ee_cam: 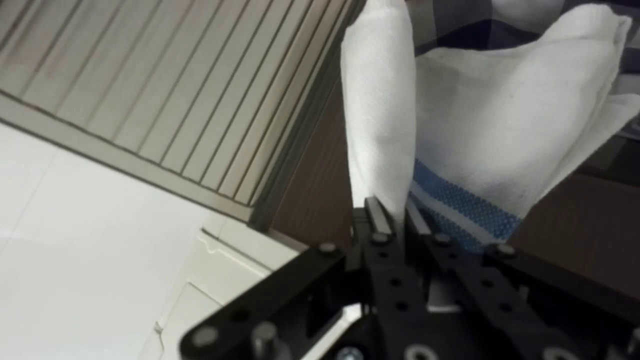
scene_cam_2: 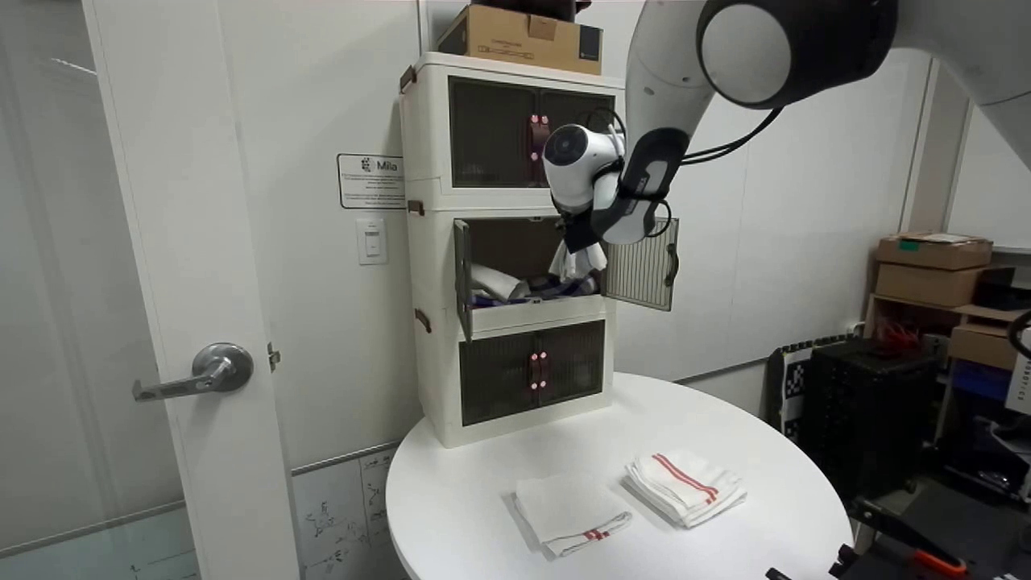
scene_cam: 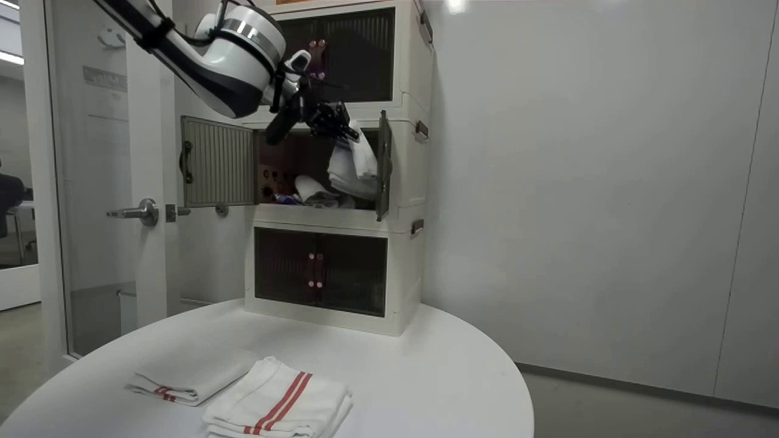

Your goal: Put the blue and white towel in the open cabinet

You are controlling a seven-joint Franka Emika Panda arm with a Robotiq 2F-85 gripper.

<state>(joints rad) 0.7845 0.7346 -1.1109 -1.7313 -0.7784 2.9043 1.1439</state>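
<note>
Above the bench point(scene_cam: 438, 377), the jaws pinched the blue and white towel point(ee_cam: 470, 135) at the mouth of the open cabinet point(scene_cam: 408, 173).

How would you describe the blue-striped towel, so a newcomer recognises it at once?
Find the white cabinet tower on the round table. At the tower's open middle compartment, a white towel hangs from the pincer. Being held sets it apart from a white item lying inside; blue stripes, from the red-striped towels on the table.
</note>
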